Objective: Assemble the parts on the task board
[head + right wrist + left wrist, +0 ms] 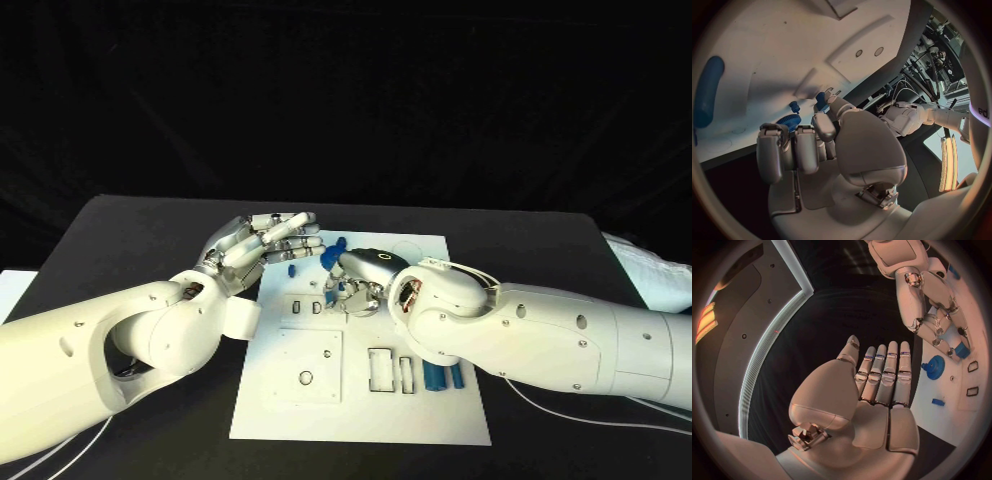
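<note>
Nearest, blue pegs [444,377] lie loose on the task board [361,410], so assembly looks early; mid-board, right hand [358,290] pinches a small blue part [962,350]; beyond, left hand [267,243] hovers empty, fingers pressed together, near the blue gear [934,365]

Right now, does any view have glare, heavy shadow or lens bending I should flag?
Head view: even light, black backdrop, task board crisp. Left wrist view: fisheye bends the board edge; warm cast on the left hand. Right wrist view: bright lamps glare at the rim; right hand partly shadowed.
</note>
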`<state>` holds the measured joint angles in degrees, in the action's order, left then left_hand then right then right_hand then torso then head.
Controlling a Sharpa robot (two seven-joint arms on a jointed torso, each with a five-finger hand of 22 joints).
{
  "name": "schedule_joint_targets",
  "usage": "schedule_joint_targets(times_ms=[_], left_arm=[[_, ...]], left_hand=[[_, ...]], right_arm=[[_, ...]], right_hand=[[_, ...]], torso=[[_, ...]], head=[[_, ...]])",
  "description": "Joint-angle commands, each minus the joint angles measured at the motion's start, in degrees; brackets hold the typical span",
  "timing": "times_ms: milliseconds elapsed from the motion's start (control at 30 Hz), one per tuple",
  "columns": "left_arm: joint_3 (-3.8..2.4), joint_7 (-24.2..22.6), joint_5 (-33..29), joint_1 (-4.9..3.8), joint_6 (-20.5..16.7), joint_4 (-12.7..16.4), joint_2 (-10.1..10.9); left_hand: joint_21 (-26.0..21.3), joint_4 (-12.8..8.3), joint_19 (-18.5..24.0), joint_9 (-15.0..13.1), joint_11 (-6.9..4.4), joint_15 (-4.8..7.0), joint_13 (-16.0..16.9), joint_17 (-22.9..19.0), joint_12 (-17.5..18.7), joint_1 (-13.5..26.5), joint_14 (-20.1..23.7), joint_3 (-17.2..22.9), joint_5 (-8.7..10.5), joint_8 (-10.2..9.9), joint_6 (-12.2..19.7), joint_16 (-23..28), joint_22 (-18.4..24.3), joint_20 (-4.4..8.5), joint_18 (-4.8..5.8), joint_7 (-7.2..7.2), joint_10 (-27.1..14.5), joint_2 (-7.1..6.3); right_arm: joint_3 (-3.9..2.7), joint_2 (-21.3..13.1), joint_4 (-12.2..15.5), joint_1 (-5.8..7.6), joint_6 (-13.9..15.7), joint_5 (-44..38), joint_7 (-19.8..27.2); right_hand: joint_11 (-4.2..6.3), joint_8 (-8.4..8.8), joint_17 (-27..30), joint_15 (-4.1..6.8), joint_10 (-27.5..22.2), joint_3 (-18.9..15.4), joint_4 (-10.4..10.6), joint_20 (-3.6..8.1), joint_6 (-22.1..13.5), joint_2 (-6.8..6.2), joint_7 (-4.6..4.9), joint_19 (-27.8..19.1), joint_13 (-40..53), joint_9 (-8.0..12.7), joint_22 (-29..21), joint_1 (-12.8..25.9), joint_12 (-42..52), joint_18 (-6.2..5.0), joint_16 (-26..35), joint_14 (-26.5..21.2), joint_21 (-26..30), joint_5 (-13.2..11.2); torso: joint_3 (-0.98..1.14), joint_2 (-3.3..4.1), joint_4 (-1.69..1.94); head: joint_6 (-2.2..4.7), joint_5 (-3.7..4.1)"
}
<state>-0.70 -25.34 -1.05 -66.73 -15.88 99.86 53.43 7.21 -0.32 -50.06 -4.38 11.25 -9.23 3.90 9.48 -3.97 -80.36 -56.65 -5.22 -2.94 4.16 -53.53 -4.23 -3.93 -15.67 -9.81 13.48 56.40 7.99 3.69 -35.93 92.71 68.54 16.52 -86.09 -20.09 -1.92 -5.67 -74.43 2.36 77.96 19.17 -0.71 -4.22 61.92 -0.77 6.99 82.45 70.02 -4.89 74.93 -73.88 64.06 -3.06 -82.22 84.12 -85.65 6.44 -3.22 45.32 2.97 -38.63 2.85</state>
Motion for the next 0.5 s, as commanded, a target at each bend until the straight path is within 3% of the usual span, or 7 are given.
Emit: schedule_joint_targets(times_ms=[33, 267, 500], left_arm=[[-0.05, -0.63, 0.15, -0.03, -0.02, -0.17, -0.01], [-0.05, -0.65, 0.13, -0.03, -0.02, -0.39, -0.05], [-0.05, -0.64, 0.12, -0.03, 0.06, -0.31, -0.14]], left_hand=[[0.33, -0.37, -0.47, -0.08, -0.06, 0.03, -0.09, -0.10, -0.13, -0.54, -0.27, -0.03, -0.30, 0.06, -0.30, -0.17, -0.02, 0.12, -0.78, 0.47, 0.38, -0.08], [0.33, -0.39, -0.48, -0.08, -0.07, 0.04, -0.09, -0.11, -0.13, -0.55, -0.30, -0.02, -0.29, 0.06, -0.30, -0.19, -0.02, 0.13, -0.78, 0.47, 0.38, -0.08], [0.33, -0.39, -0.48, -0.08, -0.07, 0.04, -0.09, -0.11, -0.13, -0.55, -0.30, -0.02, -0.29, 0.06, -0.30, -0.19, -0.02, 0.13, -0.78, 0.47, 0.38, -0.08]], right_arm=[[0.04, 0.22, 0.24, -0.14, -1.27, -1.67, -0.86], [0.20, 0.74, -0.12, -0.34, -1.85, -1.92, -1.09], [0.38, 1.57, -0.89, -0.60, -2.27, -3.21, -1.69]], right_hand=[[0.01, -0.10, 0.01, -0.20, -0.23, 0.19, -0.01, 0.02, 0.24, -0.12, -0.12, -0.26, -0.05, 0.01, 2.80, 0.51, -0.21, 0.30, 0.37, 2.95, 0.35, 0.32], [0.01, -0.07, 0.05, -0.20, -0.25, 0.12, 0.00, 0.01, 0.27, -0.33, -0.12, -0.26, -0.08, 0.01, 2.79, 0.76, -0.28, 0.30, 0.41, 2.94, 0.36, 0.28], [-0.03, 0.07, 0.11, -0.23, -0.42, -0.01, 0.06, -0.01, 0.16, -0.69, -0.06, -0.35, -0.27, 0.05, 2.65, 1.18, -0.60, 0.27, 0.47, 2.93, 0.44, 0.27]], torso=[[0.04, 0.02, 0.04], [-0.04, 0.02, 0.02], [0.02, 0.02, -0.01]], head=[[-0.16, -0.12], [-0.24, -0.21], [-0.54, -0.44]])
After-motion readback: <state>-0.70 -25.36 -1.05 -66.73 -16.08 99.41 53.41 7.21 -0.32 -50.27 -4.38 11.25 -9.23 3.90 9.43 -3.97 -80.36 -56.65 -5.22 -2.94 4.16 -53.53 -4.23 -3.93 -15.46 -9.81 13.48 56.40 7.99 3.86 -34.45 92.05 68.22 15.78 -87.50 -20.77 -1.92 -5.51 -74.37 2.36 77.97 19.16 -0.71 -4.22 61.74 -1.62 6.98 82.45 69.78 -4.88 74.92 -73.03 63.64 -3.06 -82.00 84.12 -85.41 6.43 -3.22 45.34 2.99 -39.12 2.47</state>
